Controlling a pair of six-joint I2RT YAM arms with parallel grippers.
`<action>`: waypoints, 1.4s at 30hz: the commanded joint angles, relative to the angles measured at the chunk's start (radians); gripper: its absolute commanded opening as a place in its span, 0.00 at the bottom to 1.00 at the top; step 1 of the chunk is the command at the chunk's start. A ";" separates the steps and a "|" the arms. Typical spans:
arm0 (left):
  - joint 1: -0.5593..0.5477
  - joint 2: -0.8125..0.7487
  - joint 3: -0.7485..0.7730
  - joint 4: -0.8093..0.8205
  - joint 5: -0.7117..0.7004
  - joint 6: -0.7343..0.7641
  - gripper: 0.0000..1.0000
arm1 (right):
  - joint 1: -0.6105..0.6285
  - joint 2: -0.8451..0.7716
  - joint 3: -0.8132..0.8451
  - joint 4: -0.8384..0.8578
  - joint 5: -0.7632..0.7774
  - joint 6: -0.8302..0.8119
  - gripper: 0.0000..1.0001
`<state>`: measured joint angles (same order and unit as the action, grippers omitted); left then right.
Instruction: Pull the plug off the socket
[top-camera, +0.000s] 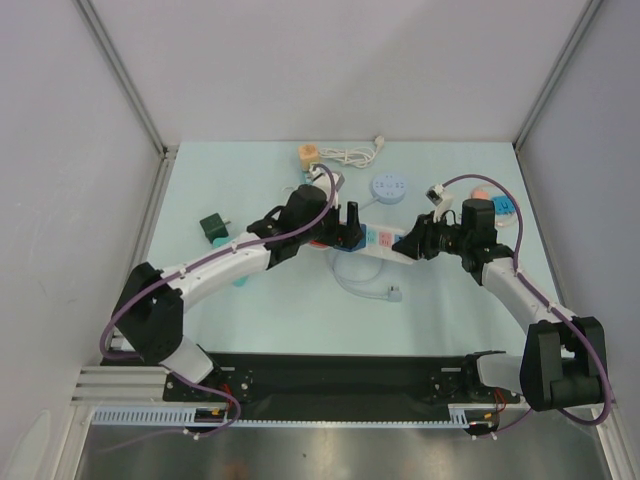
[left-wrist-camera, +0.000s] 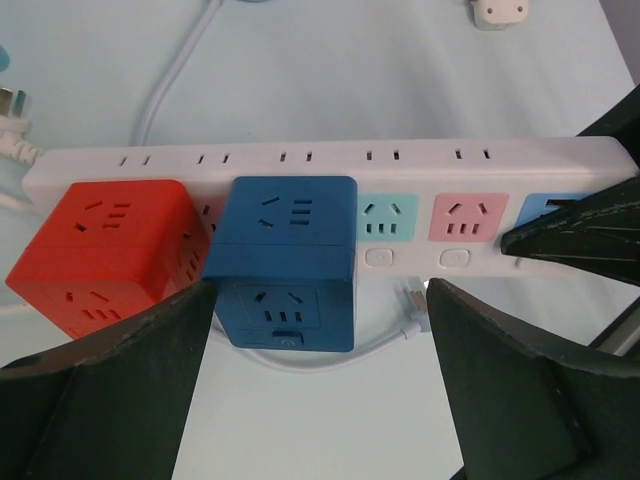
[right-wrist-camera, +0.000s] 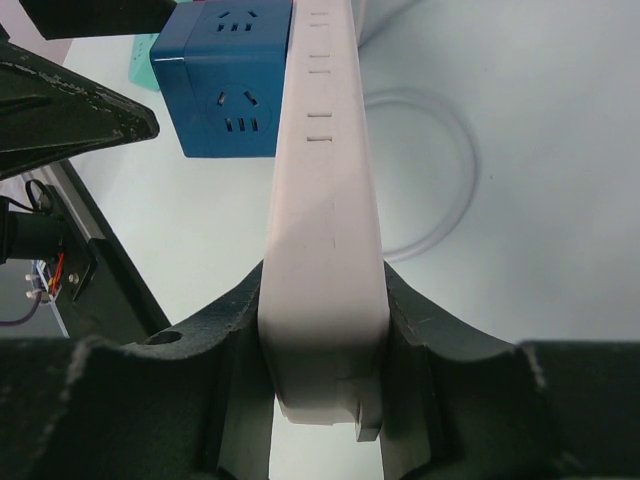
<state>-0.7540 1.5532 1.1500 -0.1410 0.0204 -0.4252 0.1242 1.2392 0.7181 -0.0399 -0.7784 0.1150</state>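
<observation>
Left wrist: left claw (left-wrist-camera: 320, 300) straddles blue plug (left-wrist-camera: 285, 245); right claw (right-wrist-camera: 325, 300) clamps strip (right-wrist-camera: 320, 150).

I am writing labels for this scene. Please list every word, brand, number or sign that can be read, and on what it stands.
No text can be read.
The white power strip, the blue cube and the red cube show only socket holes, no print.
The round socket farther back is too small to tell.

Left arm (top-camera: 228, 260): stretched forward, angled in toward centre.
Left gripper (left-wrist-camera: 320, 300): fingers (left-wrist-camera: 120, 400) spread wide apart.
Right arm (top-camera: 515, 285): elbow bent, reaching inward.
Right gripper (right-wrist-camera: 325, 330): clamped on both sides of the socket strip (right-wrist-camera: 320, 180).
</observation>
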 joint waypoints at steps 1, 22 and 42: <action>-0.018 0.013 0.027 -0.034 -0.076 0.035 0.93 | 0.005 -0.038 0.029 0.069 -0.065 0.009 0.00; -0.027 0.088 0.025 0.044 -0.030 -0.018 0.80 | 0.002 -0.023 0.029 0.069 -0.059 0.005 0.00; -0.024 -0.021 -0.062 0.268 0.162 -0.195 0.00 | 0.009 0.005 0.038 0.011 0.125 -0.035 0.00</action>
<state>-0.7639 1.6356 1.0866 -0.0319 0.0158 -0.5213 0.1253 1.2396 0.7181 -0.0406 -0.7483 0.1020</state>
